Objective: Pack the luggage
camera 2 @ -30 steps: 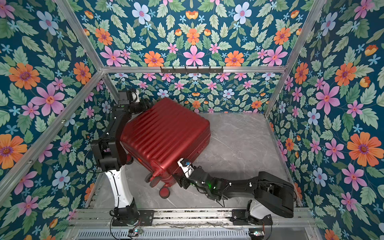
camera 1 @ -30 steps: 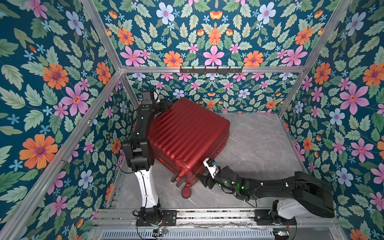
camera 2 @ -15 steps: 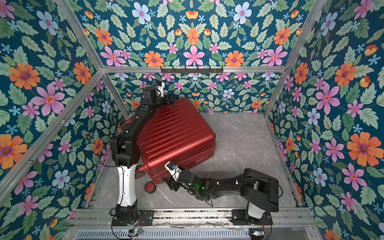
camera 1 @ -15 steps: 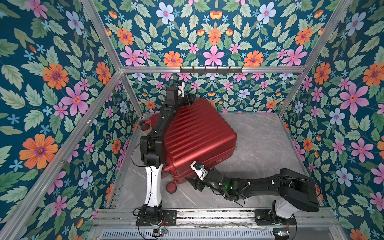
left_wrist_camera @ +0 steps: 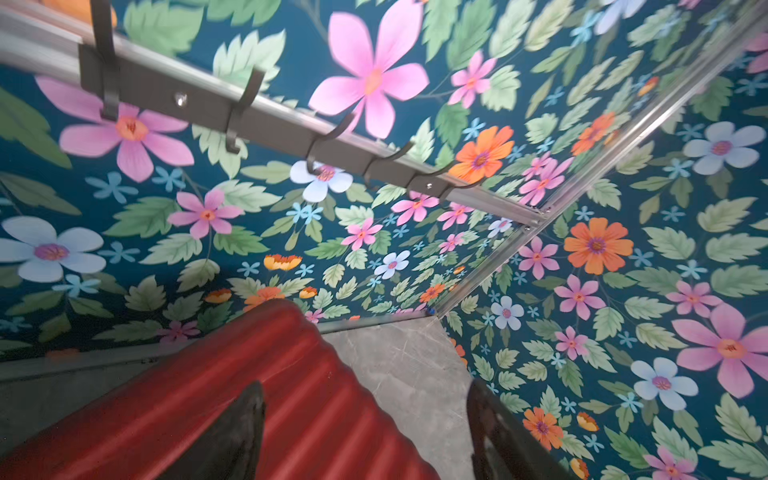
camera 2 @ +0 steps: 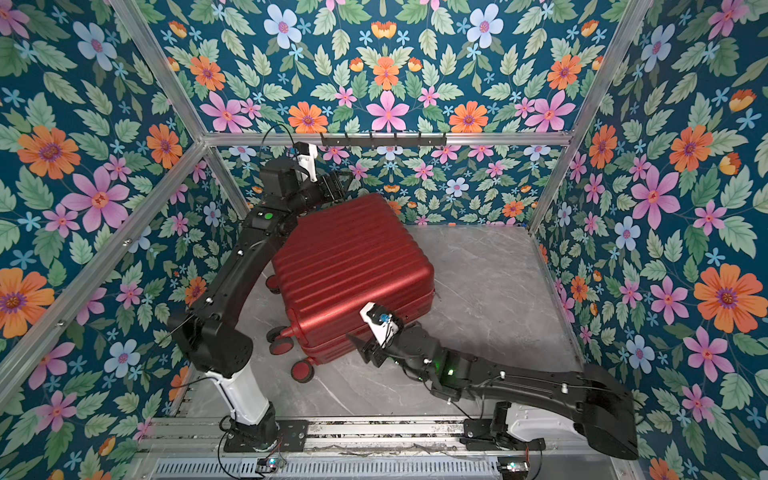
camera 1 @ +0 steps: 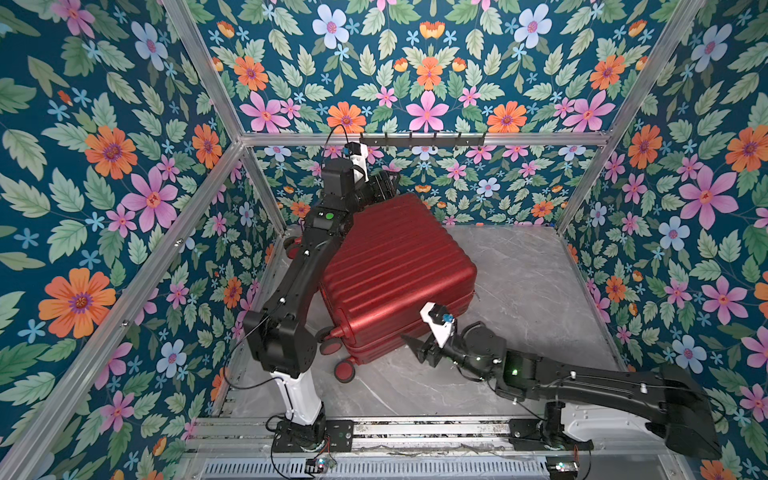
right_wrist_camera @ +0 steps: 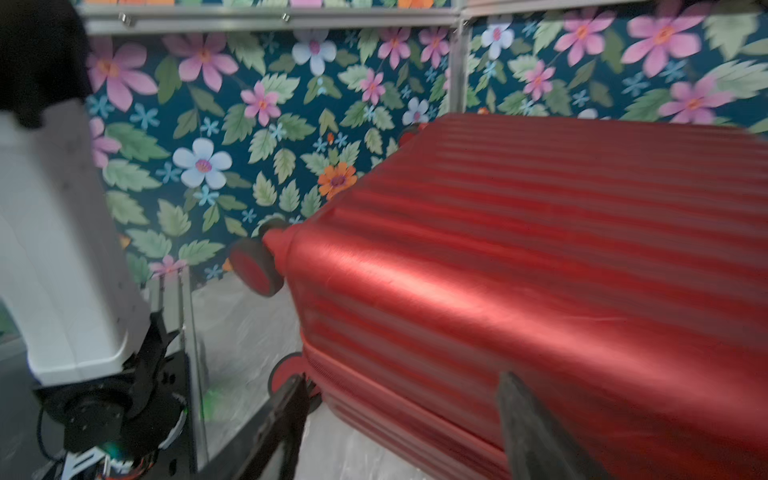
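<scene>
The luggage [camera 1: 395, 270] [camera 2: 353, 266] is a dark-red ribbed suitcase. It lies shut and flat on the grey marble floor, its red caster wheels [camera 1: 344, 371] toward the front left. My left gripper [camera 1: 388, 183] [camera 2: 340, 180] hovers over its far corner. In the left wrist view this gripper [left_wrist_camera: 365, 384] is open, with one finger above the shell [left_wrist_camera: 291, 395] and the other above bare floor. My right gripper [camera 1: 415, 347] [camera 2: 359, 345] is at the suitcase's near side. It is open in the right wrist view [right_wrist_camera: 402, 378], its jaws wide before the shell's lower edge [right_wrist_camera: 457, 332], beside a wheel [right_wrist_camera: 253, 266].
A dark hook rail [camera 1: 419, 139] [left_wrist_camera: 266, 124] runs along the back wall's aluminium bar. Flowered walls close in on three sides. The left arm's white post [camera 1: 297, 399] [right_wrist_camera: 62, 249] stands close to the wheels. Bare marble floor [camera 1: 519, 291] lies right of the suitcase.
The suitcase has turned and slid toward the back right. My left gripper swung right along its far edge. My right gripper rose, its jaws wider.
</scene>
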### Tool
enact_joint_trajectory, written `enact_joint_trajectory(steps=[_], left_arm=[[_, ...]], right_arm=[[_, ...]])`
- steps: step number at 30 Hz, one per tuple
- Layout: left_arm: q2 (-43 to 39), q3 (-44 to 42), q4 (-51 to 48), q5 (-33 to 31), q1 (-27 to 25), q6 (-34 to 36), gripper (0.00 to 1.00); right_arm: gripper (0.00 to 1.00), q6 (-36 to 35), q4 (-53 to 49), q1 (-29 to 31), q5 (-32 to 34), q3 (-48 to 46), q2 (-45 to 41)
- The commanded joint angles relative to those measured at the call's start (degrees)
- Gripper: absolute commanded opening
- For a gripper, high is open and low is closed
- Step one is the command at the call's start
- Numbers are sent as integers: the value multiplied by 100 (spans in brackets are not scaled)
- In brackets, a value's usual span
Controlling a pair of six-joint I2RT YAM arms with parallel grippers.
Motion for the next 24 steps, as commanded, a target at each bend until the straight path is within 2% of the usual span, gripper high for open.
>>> enact_joint_trajectory(steps=[1, 3, 6, 8, 11, 14, 17, 20, 24], left_arm=[[-758, -669, -316, -1039, -393, 540, 76], [-1355, -1315, -325, -1585, -855, 699, 75], [-2169, -2230, -341, -2510, -1730, 796, 74], [-2630, -2785, -372, -3184, -2392, 725, 73], [-3019, -3384, -566, -4165, -3364, 368, 71], [-3162, -3900, -720, -4897, -4329, -234, 71], [-3153, -4359, -726, -5309, -5052, -944, 71], [-3165, -4802, -792, -5601, -5457, -1555, 71], [-3488, -5720, -583, -5737, -5513, -2249, 71]], right_arm=[[75, 214, -1199, -782, -391, 175, -666], [76, 542, -1534, -1602, -798, 367, -920], [77, 1357, -2147, -3098, -1611, 917, -814], [77, 1902, -2442, -4013, -2126, 1301, -456], [76, 2441, -2738, -4899, -2659, 1836, 290], [74, 2882, -2763, -5420, -3074, 2313, 1158], [72, 3160, -2605, -5661, -3468, 2785, 2002], [70, 3339, -2378, -5706, -3841, 3159, 2754], [66, 3764, -1770, -5704, -4483, 3155, 3278]])
